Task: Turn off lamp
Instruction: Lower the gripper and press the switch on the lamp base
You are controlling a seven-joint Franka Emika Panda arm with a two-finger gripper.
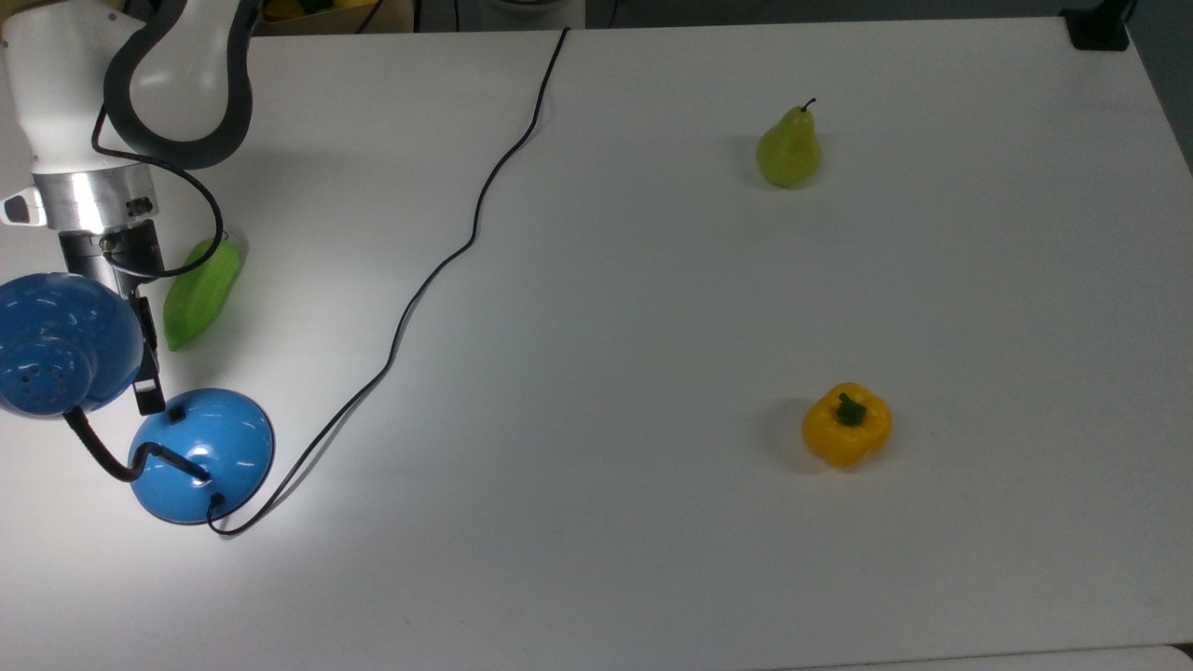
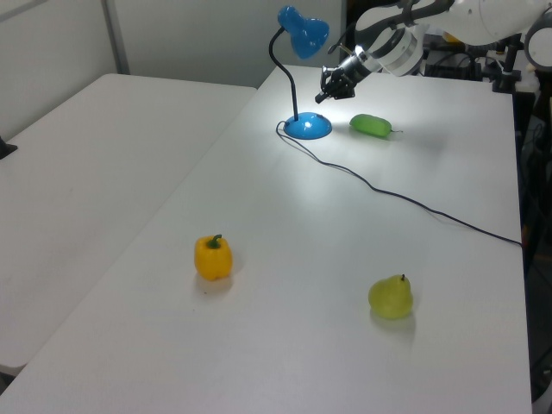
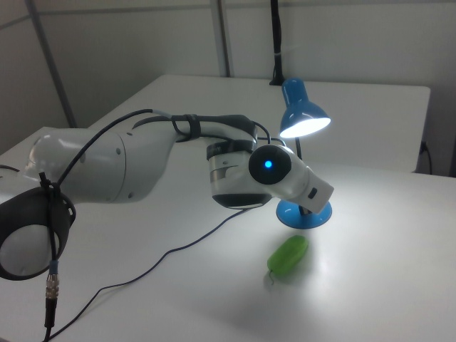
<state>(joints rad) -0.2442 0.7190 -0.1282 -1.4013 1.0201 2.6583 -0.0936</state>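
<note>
gripper (image 1: pixel 149 396): closed, tip at the upper edge of the lamp base | lamp (image 1: pixel 200 454): lit, dome base just below the gripper in the top view, shade (image 1: pixel 56 343) beside the gripper | green cucumber (image 1: pixel 198 291): near the gripper, partly behind the arm | pear (image 1: pixel 788 149), yellow bell pepper (image 1: pixel 846 425): well apart from the gripper on the bench (image 1: pixel 652 373)

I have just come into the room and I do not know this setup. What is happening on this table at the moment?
A robot arm is reaching toward a blue desk lamp. Its gripper hangs just at the edge of the dome base, close to the small black switch. The lamp is lit: the shade glows and bright light falls on the table. A green vegetable lies beside the arm; a pear and a yellow pepper sit apart, untouched.
</note>
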